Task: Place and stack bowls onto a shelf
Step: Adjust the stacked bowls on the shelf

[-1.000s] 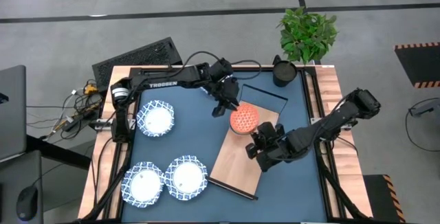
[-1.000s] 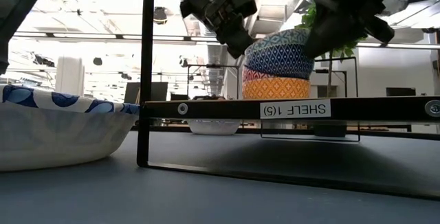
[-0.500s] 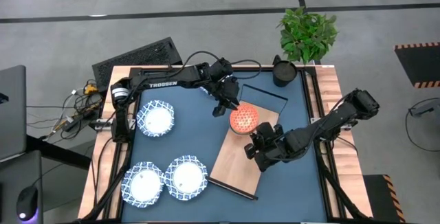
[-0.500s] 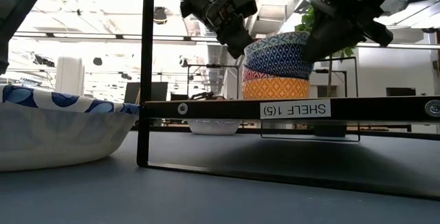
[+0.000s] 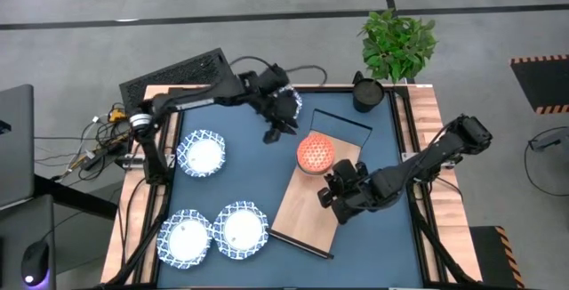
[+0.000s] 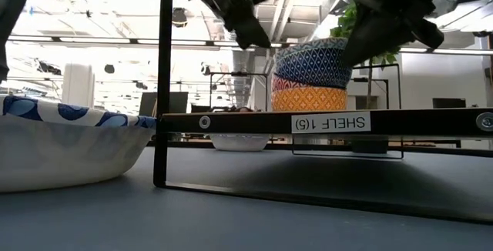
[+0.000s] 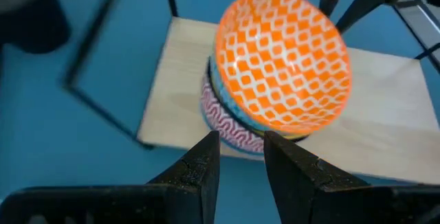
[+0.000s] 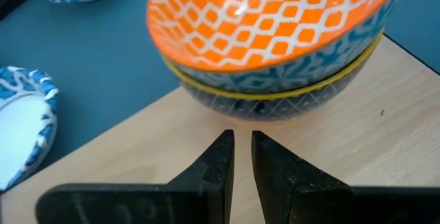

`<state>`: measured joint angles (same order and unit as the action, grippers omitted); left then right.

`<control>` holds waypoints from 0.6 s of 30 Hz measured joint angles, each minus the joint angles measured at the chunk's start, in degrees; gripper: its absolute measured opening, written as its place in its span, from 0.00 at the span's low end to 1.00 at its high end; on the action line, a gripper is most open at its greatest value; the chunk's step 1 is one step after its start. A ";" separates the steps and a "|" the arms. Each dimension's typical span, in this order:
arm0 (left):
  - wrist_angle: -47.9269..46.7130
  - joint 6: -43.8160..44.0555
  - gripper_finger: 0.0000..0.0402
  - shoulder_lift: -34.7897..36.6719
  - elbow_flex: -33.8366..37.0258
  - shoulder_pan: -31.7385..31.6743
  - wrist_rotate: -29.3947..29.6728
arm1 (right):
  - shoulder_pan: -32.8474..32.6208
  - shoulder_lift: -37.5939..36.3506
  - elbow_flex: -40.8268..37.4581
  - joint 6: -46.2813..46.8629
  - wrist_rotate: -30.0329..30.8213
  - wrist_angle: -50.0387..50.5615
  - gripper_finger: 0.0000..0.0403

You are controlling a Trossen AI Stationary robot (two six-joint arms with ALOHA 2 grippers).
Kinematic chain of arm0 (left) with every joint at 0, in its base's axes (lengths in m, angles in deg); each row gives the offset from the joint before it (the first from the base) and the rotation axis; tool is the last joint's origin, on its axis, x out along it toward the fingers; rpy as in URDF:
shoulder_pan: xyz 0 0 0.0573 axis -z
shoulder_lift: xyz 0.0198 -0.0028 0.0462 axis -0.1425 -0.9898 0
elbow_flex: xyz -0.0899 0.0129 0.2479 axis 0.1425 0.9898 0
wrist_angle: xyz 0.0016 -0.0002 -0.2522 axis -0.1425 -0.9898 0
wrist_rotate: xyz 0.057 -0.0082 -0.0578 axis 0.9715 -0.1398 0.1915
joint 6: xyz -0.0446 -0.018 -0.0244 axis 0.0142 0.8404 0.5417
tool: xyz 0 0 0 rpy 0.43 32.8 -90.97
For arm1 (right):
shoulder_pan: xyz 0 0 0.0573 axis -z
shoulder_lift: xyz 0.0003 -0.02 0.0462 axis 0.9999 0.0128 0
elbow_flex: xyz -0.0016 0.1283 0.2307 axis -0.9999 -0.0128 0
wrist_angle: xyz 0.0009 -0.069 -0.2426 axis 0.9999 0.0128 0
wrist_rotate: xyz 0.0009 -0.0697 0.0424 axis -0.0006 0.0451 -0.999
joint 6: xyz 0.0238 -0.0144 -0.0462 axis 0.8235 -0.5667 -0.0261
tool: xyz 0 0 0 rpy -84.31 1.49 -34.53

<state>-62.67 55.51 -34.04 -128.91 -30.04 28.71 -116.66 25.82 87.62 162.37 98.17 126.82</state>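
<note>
Several small bowls (image 5: 315, 154) sit stacked on the shelf (image 5: 316, 194) near the counter's (image 5: 373, 237) middle, the left claw (image 5: 273, 133) hovering beside them and the right claw (image 5: 325, 191) over the shelf, both narrowly parted, gripping nothing.

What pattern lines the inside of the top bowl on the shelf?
An orange-and-white lattice in the top stacked bowl, clearest in the left wrist view.

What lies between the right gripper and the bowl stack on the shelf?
Only bare shelf board. In the right wrist view the right gripper points at the bowl stack with just light wood in between; the high view shows the same.
</note>
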 joint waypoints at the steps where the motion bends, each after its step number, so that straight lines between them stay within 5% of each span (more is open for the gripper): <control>1: -1.06 -0.16 0.24 1.13 -0.04 -0.45 0.02 | -0.05 -0.16 0.01 0.02 0.00 0.03 0.20; 7: -1.03 1.61 0.24 3.80 5.57 -4.32 -12.45 | -1.09 -0.61 0.71 0.14 0.09 -0.87 0.20; 18: 32.90 13.93 0.24 3.53 23.50 -7.85 -13.86 | -1.82 -0.59 1.75 0.68 -1.19 -1.25 0.20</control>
<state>-29.77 69.44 -30.51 -105.41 -37.88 14.85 -118.48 25.23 89.37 163.04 96.98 125.57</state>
